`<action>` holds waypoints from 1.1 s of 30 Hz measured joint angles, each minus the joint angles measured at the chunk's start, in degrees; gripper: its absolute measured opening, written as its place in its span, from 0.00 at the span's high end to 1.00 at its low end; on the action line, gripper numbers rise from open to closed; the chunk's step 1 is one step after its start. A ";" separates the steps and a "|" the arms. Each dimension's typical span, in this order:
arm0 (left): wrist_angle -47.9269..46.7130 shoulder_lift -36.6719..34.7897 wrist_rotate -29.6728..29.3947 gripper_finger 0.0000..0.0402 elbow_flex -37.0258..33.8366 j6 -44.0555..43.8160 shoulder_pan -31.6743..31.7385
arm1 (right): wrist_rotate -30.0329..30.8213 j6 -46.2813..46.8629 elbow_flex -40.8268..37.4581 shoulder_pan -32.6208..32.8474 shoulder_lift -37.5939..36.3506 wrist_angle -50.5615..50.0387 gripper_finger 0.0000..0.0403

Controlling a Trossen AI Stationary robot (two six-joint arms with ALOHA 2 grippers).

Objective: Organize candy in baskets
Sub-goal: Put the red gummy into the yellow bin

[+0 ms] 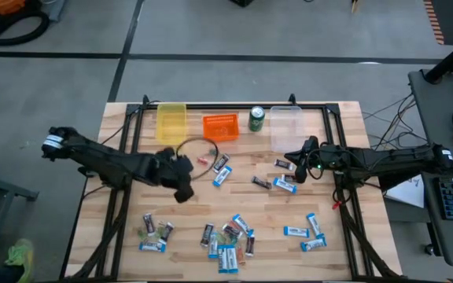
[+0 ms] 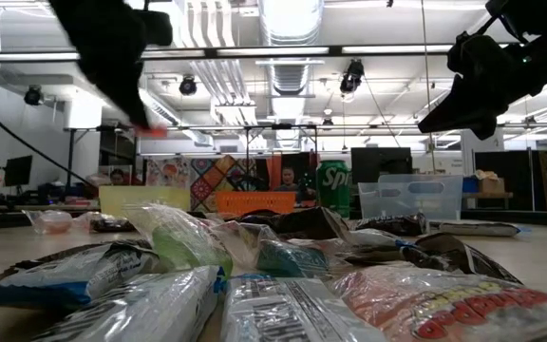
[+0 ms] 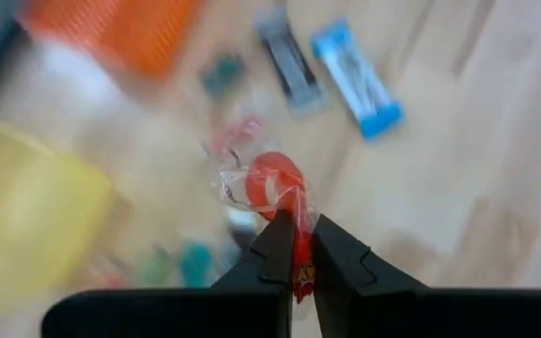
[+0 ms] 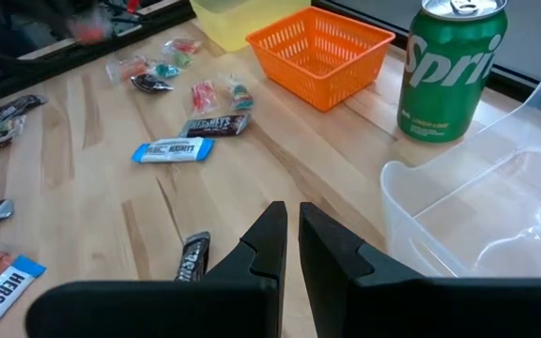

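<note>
Your left gripper (image 3: 296, 246) pinches a red sweet (image 3: 272, 185) only by its wrapper, lifted above the table near the orange basket (image 1: 220, 126); a fast swing could shake it loose. Your right gripper (image 4: 291, 239), closed and empty, waits beside the clear basket (image 4: 496, 211).

candy (image 1: 230, 236): wrapped bars scattered on wood | baskets (image 1: 219, 126): yellow, orange, clear (row at far edge)
</note>
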 joint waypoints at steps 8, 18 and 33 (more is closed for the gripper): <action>5.67 -8.42 -1.66 1.00 -2.47 11.61 14.80 | 0.02 -0.04 0.00 0.00 0.01 0.24 0.94; 13.44 -5.05 1.78 1.00 -10.48 16.93 48.50 | 0.11 0.48 -0.02 0.00 2.71 0.72 0.94; 22.36 7.28 7.57 0.83 -8.75 26.92 56.94 | -0.31 0.58 0.01 0.00 7.80 4.15 0.91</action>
